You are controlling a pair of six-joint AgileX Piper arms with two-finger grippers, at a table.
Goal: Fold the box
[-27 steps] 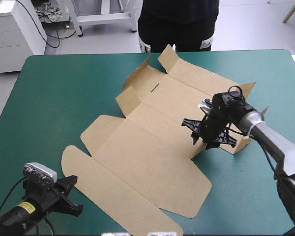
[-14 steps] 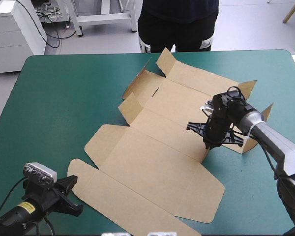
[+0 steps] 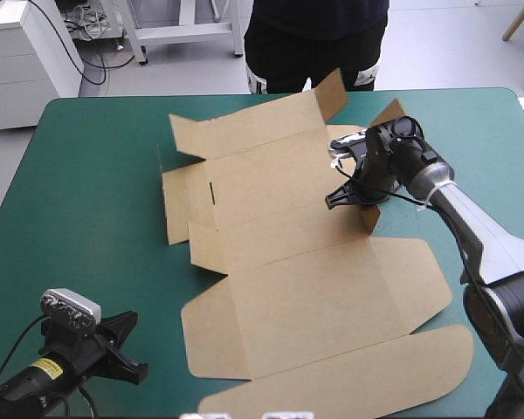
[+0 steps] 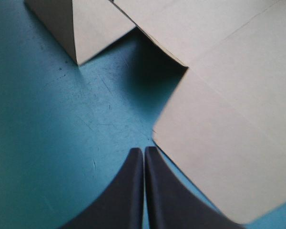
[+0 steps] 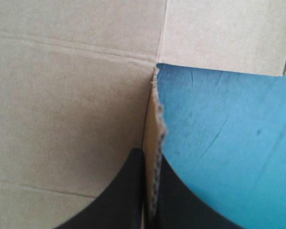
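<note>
The brown box (image 3: 297, 262) lies as a flat cut sheet across the middle of the teal-green table, with small flaps raised along its far edge. My right gripper (image 3: 351, 197) is over the sheet's right side, shut on an upright side flap (image 3: 369, 216). In the right wrist view the board's edge (image 5: 157, 119) runs between the black fingers of that gripper (image 5: 151, 164). My left gripper (image 3: 127, 346) rests near the table's front left corner, off the sheet. The left wrist view shows this gripper (image 4: 144, 152) shut and empty, with a corner of the box (image 4: 229, 105) just ahead and to one side.
The sheet's rounded lid flap (image 3: 358, 384) reaches close to the table's front edge. A raised flap (image 3: 332, 89) stands near the far edge. Bare teal-green cover (image 3: 87, 192) stretches along the left side.
The box has swung counterclockwise on the table, so the lid flap went from front left to front right. My right gripper moved toward the far edge with the flap. The left arm stayed still.
</note>
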